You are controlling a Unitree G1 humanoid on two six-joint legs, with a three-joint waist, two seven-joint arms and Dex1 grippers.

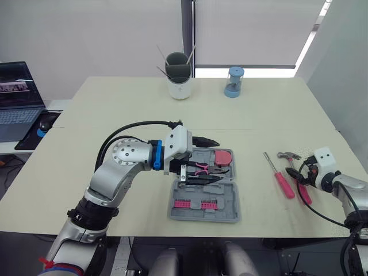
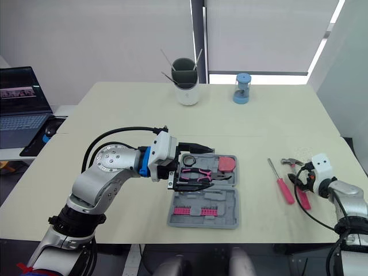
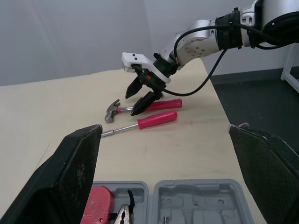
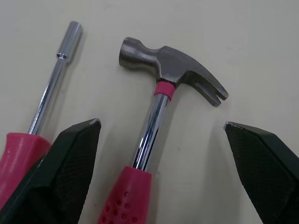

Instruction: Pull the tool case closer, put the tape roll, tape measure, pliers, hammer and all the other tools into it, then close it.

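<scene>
At the upper left edge a laptop sits open beside the pale bench. Left of centre, the left pincer reaches in over the open grey tool case, which lies in the lower middle of the frame near the bench's front edge. The pincer is released, its two black fingers spread wide above the case's upper half. In that half lie the pliers with pink handles and, just to their right, a pink rounded piece. The lower half holds a row of pink bits. In the upper middle, at the far side of the bench, stand a white cup with thin sticks in it and, to its right, a small blue container. At the right, a pink-handled screwdriver lies on the bench, with the hammer just beside it, its steel head pointing away. The right pincer is released too, its fingers spread on either side of the hammer's shaft without touching it.
</scene>
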